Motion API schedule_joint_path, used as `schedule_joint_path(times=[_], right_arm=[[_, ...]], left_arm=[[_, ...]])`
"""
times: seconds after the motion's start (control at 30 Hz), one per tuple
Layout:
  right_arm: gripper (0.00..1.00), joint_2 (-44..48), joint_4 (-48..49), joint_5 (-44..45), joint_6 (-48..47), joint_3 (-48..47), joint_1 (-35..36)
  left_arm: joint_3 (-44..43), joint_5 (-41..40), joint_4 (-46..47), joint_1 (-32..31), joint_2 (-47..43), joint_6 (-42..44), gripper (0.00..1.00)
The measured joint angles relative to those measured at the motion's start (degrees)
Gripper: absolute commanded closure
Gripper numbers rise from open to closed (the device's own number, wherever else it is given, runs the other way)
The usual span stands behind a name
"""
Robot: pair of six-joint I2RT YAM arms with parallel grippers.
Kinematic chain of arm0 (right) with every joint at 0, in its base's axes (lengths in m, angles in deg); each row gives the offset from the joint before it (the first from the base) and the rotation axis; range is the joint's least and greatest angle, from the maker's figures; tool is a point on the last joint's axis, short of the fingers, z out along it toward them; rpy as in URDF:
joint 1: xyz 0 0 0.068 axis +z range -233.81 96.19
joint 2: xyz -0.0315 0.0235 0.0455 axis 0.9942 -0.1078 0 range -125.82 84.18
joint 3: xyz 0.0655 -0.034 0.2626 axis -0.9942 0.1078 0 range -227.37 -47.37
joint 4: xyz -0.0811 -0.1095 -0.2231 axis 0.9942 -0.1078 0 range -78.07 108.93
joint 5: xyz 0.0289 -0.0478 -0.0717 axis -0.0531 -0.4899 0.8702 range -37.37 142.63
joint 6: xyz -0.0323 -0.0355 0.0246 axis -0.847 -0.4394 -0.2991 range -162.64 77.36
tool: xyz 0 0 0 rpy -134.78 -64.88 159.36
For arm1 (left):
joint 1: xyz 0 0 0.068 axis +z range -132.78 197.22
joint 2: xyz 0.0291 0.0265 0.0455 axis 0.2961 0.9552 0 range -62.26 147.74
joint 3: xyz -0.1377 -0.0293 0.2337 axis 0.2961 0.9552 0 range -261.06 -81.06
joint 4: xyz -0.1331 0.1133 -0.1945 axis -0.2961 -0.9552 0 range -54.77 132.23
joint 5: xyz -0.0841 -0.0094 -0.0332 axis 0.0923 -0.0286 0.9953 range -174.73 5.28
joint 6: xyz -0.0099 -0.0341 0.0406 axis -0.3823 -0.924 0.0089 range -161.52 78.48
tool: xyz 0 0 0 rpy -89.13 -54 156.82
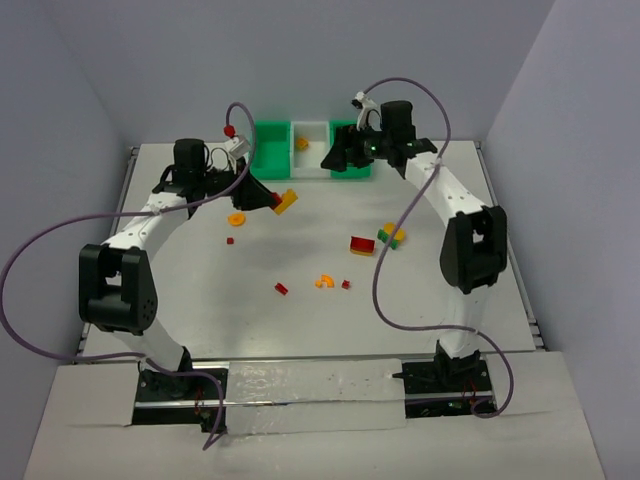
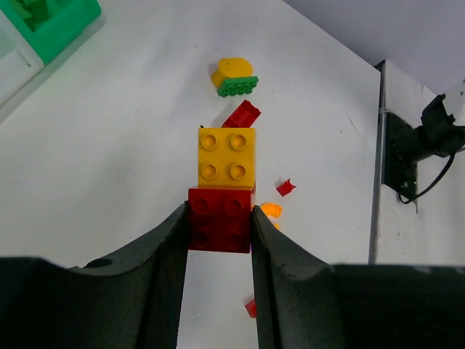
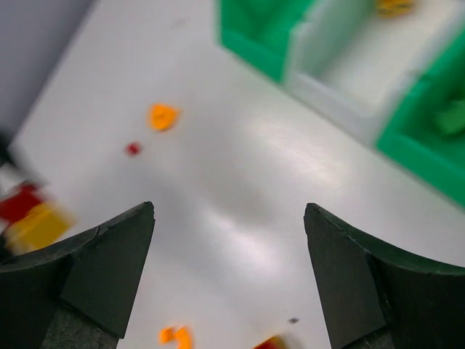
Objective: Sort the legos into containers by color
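My left gripper (image 2: 220, 212) is shut on a red lego (image 2: 220, 222) with a yellow lego (image 2: 227, 158) stuck to its far end; the pair hangs over the table's left half (image 1: 287, 201). My right gripper (image 3: 229, 218) stands open and holds nothing, hovering in front of the containers (image 1: 333, 157). The containers are a green bin (image 1: 268, 147), a white bin (image 1: 310, 150) and a second green bin (image 1: 354, 166) in a row at the back. An orange piece (image 3: 396, 6) lies in the white bin, and a blurred green piece (image 3: 454, 116) in the right green bin.
Loose legos lie on the table: an orange round one (image 1: 237, 219), a tiny red one (image 1: 229, 240), a red one (image 1: 281, 288), an orange curved one (image 1: 324, 282), another tiny red one (image 1: 346, 284), a red brick (image 1: 361, 245) and a yellow-green cluster (image 1: 392, 235).
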Motion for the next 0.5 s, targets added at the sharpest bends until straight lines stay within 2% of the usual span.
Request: schedule_joint_path(times=[0.1, 0.23, 0.5], right_arm=[[0.11, 5.8, -0.2, -6.5, 2.2, 0.6, 1.2], [0.14, 8.4, -0.1, -10.0, 9.9, 0.9, 3.1], [0.18, 0.8, -1.5, -11.6, 24.0, 4.1, 5.1]], left_arm=[[1.5, -1.9, -0.3, -0.2, -1.5, 1.4, 1.0], [3.1, -7.6, -1.4, -1.2, -5.4, 4.6, 1.0], [4.4, -16.6, -1.9, -2.7, -8.6, 11.0, 1.0]])
